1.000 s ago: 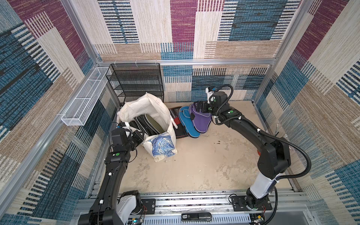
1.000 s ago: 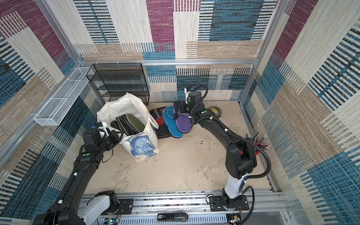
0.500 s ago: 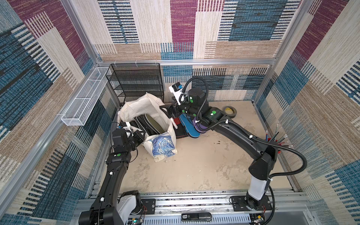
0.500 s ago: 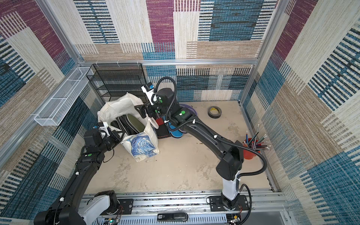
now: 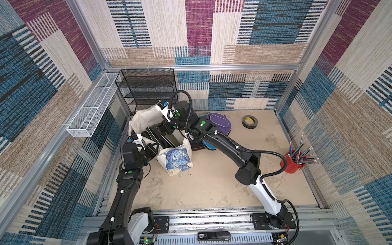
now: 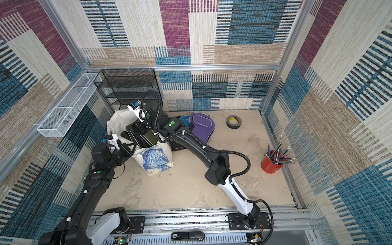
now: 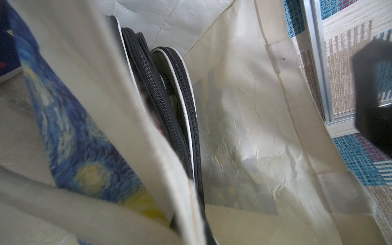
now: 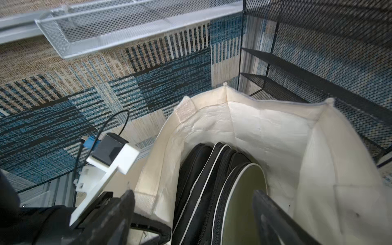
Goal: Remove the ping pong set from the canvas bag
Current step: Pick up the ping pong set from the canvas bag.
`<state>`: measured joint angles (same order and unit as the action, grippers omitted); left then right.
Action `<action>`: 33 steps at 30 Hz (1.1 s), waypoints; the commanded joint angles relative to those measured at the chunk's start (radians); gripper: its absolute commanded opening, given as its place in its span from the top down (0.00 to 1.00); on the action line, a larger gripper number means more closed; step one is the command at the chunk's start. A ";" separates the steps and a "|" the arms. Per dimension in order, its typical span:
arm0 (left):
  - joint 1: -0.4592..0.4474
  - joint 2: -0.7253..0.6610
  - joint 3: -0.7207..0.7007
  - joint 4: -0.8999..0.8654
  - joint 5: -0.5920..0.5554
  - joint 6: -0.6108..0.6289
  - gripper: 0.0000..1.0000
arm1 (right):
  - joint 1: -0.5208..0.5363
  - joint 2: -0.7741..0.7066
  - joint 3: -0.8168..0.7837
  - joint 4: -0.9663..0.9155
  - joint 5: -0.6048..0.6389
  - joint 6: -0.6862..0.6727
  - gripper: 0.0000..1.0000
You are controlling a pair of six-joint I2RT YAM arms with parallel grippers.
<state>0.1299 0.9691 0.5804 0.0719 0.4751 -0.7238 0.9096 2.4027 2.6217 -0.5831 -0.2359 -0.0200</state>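
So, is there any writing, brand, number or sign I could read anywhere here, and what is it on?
No text here is clear enough to quote.
White label on the black device: too small to read.
Yellow marks inside the tape roll: too blurred to read.
canvas bag: a blue-and-yellow painted print, no words visible.

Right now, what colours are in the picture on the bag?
Swirly blue and yellow print on the canvas bag; clearest in my left wrist view.
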 commanded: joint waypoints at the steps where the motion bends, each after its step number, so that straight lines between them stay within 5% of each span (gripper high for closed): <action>1: -0.001 -0.001 -0.017 0.079 0.050 -0.037 1.00 | 0.001 0.024 -0.028 -0.016 -0.012 0.001 0.14; 15: -0.003 -0.035 -0.037 0.073 0.079 -0.045 1.00 | -0.006 0.116 -0.099 0.018 0.148 0.011 0.23; 33: -0.003 -0.056 -0.058 0.000 0.028 0.007 1.00 | -0.054 0.061 -0.128 0.070 0.087 0.063 0.26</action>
<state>0.1280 0.9146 0.5270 0.0914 0.4999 -0.7490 0.8631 2.4763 2.4935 -0.5419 -0.1406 0.0296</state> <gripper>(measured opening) 0.074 0.741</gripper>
